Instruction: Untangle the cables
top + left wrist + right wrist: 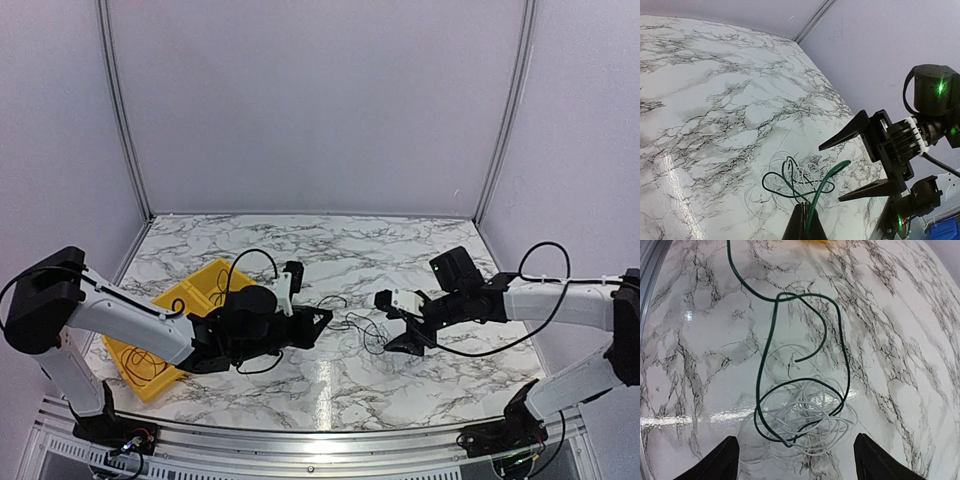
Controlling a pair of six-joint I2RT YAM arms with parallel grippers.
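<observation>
No lettering, label, brand, number or sign legible anywhere in the three views

Far table (330, 235): bare marble, open passage.
Centre: cables (362, 330) heaped between left gripper (320, 318) and right gripper (398, 328), near each other.
Left side: yellow bin (200, 288) beside left arm (130, 315).
</observation>
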